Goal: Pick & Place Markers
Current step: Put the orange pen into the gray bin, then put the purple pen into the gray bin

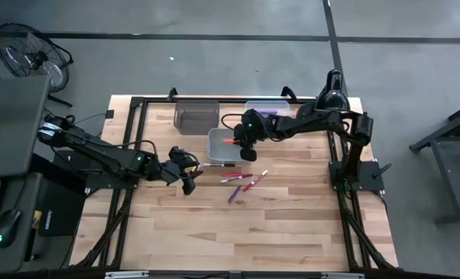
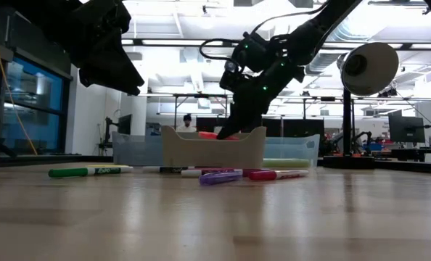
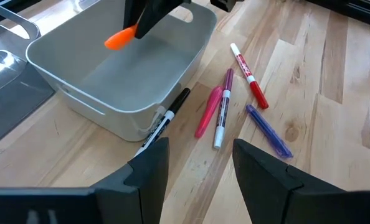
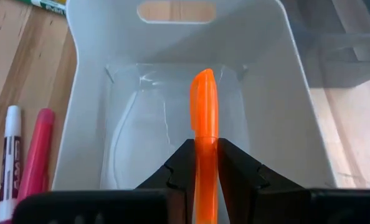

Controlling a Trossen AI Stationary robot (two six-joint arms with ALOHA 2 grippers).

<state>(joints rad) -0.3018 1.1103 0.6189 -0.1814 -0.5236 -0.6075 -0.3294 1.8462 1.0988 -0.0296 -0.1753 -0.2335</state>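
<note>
Right gripper (image 4: 205,163) fingers pinching an orange marker (image 4: 203,106) over the white bin (image 4: 284,81), frame middle; left gripper (image 3: 200,165) fingers spread.

White plastic bin (image 1: 218,143) with a handle cutout sits near table centre, toward 12 o'clock. Dark smoky bin (image 1: 197,115) at about 11 o'clock from it, clear bin (image 1: 267,108) at about 1 o'clock, both near the far edge of the wooden table (image 1: 276,225). Off the table: floor fan (image 1: 30,54) at 10 o'clock, computer mouse (image 1: 8,225) at 8 o'clock. Low view shows a person (image 2: 187,122) far back in the room
</note>
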